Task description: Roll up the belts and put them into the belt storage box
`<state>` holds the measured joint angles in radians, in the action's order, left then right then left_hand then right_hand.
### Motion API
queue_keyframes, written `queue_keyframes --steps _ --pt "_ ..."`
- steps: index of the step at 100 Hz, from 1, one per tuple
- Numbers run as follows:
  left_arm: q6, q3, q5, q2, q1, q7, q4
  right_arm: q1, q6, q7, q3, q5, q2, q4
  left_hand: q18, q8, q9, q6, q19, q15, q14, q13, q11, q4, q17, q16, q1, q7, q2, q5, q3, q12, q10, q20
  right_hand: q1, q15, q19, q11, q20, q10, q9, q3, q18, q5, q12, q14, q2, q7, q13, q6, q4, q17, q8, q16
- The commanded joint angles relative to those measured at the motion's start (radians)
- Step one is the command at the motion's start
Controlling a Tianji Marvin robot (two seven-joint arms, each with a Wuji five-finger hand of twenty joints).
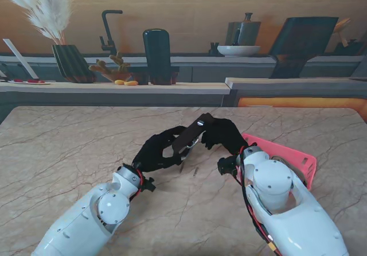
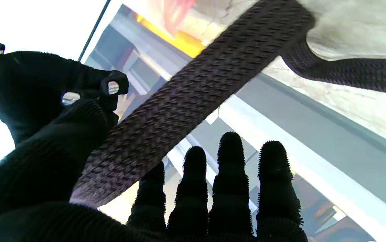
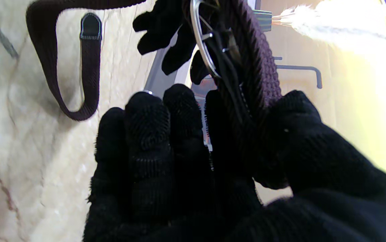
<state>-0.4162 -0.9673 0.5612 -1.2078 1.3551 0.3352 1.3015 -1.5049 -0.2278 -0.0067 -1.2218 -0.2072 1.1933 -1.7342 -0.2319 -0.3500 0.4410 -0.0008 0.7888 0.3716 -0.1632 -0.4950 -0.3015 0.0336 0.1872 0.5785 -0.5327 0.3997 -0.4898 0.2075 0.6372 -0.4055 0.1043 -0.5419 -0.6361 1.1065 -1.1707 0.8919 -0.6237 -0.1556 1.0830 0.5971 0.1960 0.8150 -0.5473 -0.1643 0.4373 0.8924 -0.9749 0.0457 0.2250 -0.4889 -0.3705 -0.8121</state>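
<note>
A dark brown woven belt (image 1: 190, 134) is held up over the middle of the marble table in my black-gloved right hand. My left hand (image 1: 156, 151) is open around the strap (image 2: 186, 101), its fingers (image 2: 229, 188) stretched out. My right hand (image 1: 223, 133) pinches the buckle end (image 3: 256, 67), where a metal ring buckle (image 3: 199, 43) shows. The belt's loose tail (image 3: 75, 84) hangs looped in the air below my hands. The pink belt storage box (image 1: 289, 157) sits on the right, partly hidden by my right arm.
The marble table (image 1: 69, 152) ends at a far edge, with a counter behind it carrying a plant vase (image 1: 71, 62), a dark bottle (image 1: 157, 55) and a bowl (image 1: 238, 50). Both forearms fill the near part of the stand view.
</note>
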Motion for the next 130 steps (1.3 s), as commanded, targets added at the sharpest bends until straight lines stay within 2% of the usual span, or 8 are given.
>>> queue_keyframes --steps 1,20,39,63,105,113,128,130 --pt "-0.004 -0.005 -0.022 0.017 -0.005 -0.003 -0.004 0.003 -0.004 0.0 0.004 0.0 0.011 -0.003 0.048 0.029 -0.05 -0.042 -0.048 -0.041 0.036 0.041 0.034 0.041 -0.015 -0.031 0.047 -0.057 -0.033 -0.055 0.018 0.024 -0.023 0.026 -0.133 0.039 -0.045 0.03 -0.024 -0.026 -0.008 0.065 -0.036 0.011 -0.016 0.035 -0.088 0.095 0.012 -0.224 -0.022 0.0 -0.041 -0.02" --pt "0.024 0.013 -0.027 0.009 -0.025 0.016 -0.03 0.02 -0.027 -0.008 0.023 -0.082 0.025 0.017 0.106 0.108 -0.151 -0.053 -0.15 -0.108 0.045 0.133 0.062 0.048 -0.063 -0.086 0.079 -0.202 -0.024 -0.063 0.013 0.067 -0.014 0.089 -0.133 0.042 -0.048 0.032 -0.028 -0.023 -0.009 0.057 -0.037 0.012 -0.018 0.037 -0.091 0.093 0.011 -0.227 -0.025 -0.002 -0.044 -0.023" --pt "0.063 0.049 -0.057 -0.017 -0.042 0.072 -0.058 0.032 -0.053 -0.051 0.054 -0.16 0.047 0.029 0.156 0.134 -0.244 0.002 -0.158 -0.104 0.047 0.208 0.039 0.043 -0.106 -0.124 0.067 -0.411 0.018 -0.075 -0.014 0.099 0.005 0.144 -0.133 0.043 -0.051 0.034 -0.033 -0.023 -0.004 0.056 -0.036 0.011 -0.019 0.037 -0.09 0.089 0.005 -0.224 -0.031 -0.006 -0.044 -0.025" --pt "0.059 0.068 -0.067 -0.032 -0.045 0.11 -0.067 0.056 -0.084 -0.075 0.098 -0.255 0.07 0.062 0.177 0.241 -0.248 0.046 -0.127 -0.068 0.047 0.238 0.057 0.046 -0.127 -0.139 0.083 -0.43 0.048 -0.074 -0.052 0.121 0.018 0.185 -0.127 0.066 -0.061 0.057 -0.039 -0.029 -0.012 0.059 -0.036 0.011 -0.031 0.041 -0.086 0.086 0.008 -0.222 -0.035 -0.004 -0.039 -0.036" --pt "0.015 0.062 -0.107 -0.051 -0.03 0.146 -0.064 0.117 -0.102 -0.006 0.155 -0.253 0.071 0.161 0.208 0.31 -0.255 -0.011 -0.133 -0.055 0.069 0.262 0.085 0.094 -0.141 -0.142 0.188 -0.444 0.058 -0.072 -0.032 0.128 -0.004 0.199 -0.073 0.153 -0.059 0.148 -0.084 -0.07 -0.159 0.114 -0.051 0.058 -0.132 0.043 -0.024 0.067 0.137 -0.257 -0.013 0.107 0.031 -0.128" --pt "0.015 0.059 -0.112 -0.052 -0.025 0.147 -0.057 0.126 -0.113 0.03 0.162 -0.257 0.067 0.176 0.212 0.314 -0.253 -0.011 -0.131 -0.051 0.071 0.262 0.083 0.094 -0.14 -0.141 0.18 -0.441 0.105 -0.072 -0.025 0.124 -0.004 0.199 -0.065 0.139 -0.039 0.136 -0.087 -0.079 -0.193 0.118 -0.051 0.061 -0.135 0.037 -0.021 0.064 0.178 -0.262 -0.011 0.145 0.04 -0.132" --pt "0.018 0.054 -0.12 -0.055 -0.014 0.156 -0.042 0.14 -0.145 0.08 0.173 -0.293 0.064 0.199 0.222 0.309 -0.249 -0.006 -0.103 -0.028 0.08 0.262 0.073 0.071 -0.145 -0.134 0.006 -0.433 0.3 -0.071 -0.273 0.114 -0.012 0.191 -0.063 0.096 0.005 0.096 -0.099 -0.098 -0.239 0.134 -0.042 0.065 -0.13 0.013 -0.013 0.064 0.239 -0.238 -0.023 0.202 0.055 -0.133" --pt "0.018 0.053 -0.123 -0.055 -0.012 0.155 -0.039 0.143 -0.148 0.09 0.176 -0.292 0.062 0.203 0.223 0.294 -0.249 -0.007 -0.102 -0.026 0.081 0.263 0.069 0.061 -0.146 -0.136 -0.051 -0.434 0.344 -0.072 -0.373 0.113 -0.014 0.191 -0.062 0.086 0.013 0.086 -0.102 -0.101 -0.243 0.136 -0.042 0.064 -0.127 0.009 -0.014 0.064 0.245 -0.233 -0.026 0.207 0.056 -0.131"
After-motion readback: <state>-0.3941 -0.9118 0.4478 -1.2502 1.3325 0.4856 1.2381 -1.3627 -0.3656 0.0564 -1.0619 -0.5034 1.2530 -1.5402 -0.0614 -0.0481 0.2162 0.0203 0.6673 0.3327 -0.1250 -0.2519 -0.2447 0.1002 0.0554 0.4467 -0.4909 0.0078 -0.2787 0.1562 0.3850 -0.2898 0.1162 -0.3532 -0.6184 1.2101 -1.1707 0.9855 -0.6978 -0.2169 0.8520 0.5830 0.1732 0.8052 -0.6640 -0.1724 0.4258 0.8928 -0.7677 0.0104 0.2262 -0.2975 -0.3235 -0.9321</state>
